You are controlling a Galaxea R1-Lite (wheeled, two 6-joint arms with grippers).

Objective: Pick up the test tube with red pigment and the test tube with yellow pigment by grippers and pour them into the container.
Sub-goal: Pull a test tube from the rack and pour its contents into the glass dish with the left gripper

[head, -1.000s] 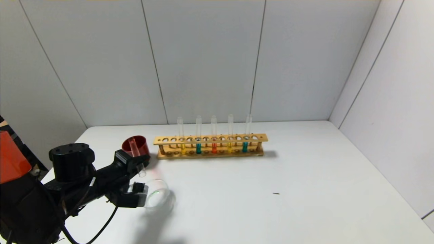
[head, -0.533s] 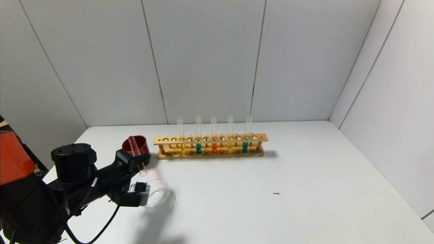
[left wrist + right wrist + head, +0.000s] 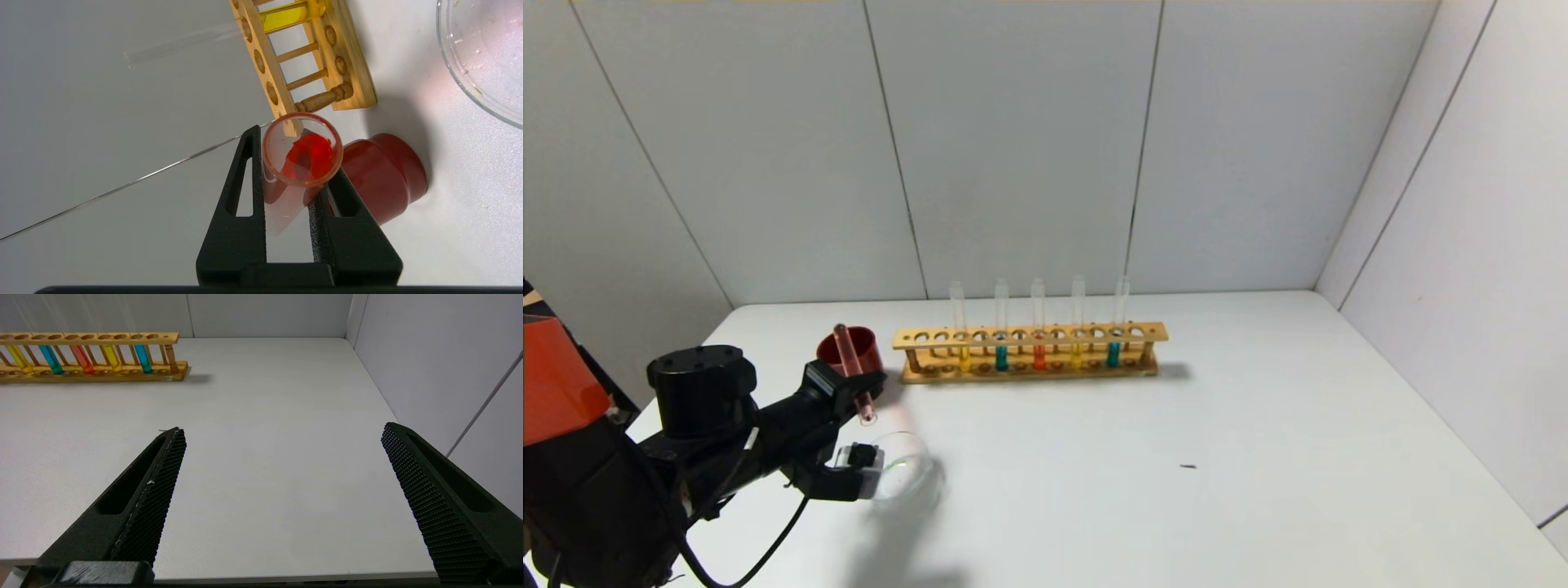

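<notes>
My left gripper (image 3: pixel 854 390) is shut on the test tube with red pigment (image 3: pixel 853 371). The tube is tilted, its open mouth low over the table just behind the clear glass container (image 3: pixel 903 474) and its round end up in front of a dark red cup (image 3: pixel 872 356). In the left wrist view the jaws (image 3: pixel 292 163) clamp the tube (image 3: pixel 302 149), whose mouth faces the camera with red inside. The container's rim (image 3: pixel 461 69) shows pinkish wet traces. Two yellow test tubes (image 3: pixel 964 357) (image 3: pixel 1076 355) stand in the wooden rack (image 3: pixel 1029 335). My right gripper (image 3: pixel 284 430) is open, empty and high over the near right table.
The rack also holds two teal tubes (image 3: pixel 1001 358) (image 3: pixel 1112 354) and one orange-red tube (image 3: pixel 1038 357). The red cup (image 3: pixel 384 175) stands beside the rack's left end (image 3: pixel 351 92). A small dark speck (image 3: pixel 1188 466) lies on the white table. Grey walls close in the back and right.
My left gripper has stayed still with the tube. The tube looks pinker along its length. The right arm has not moved.
</notes>
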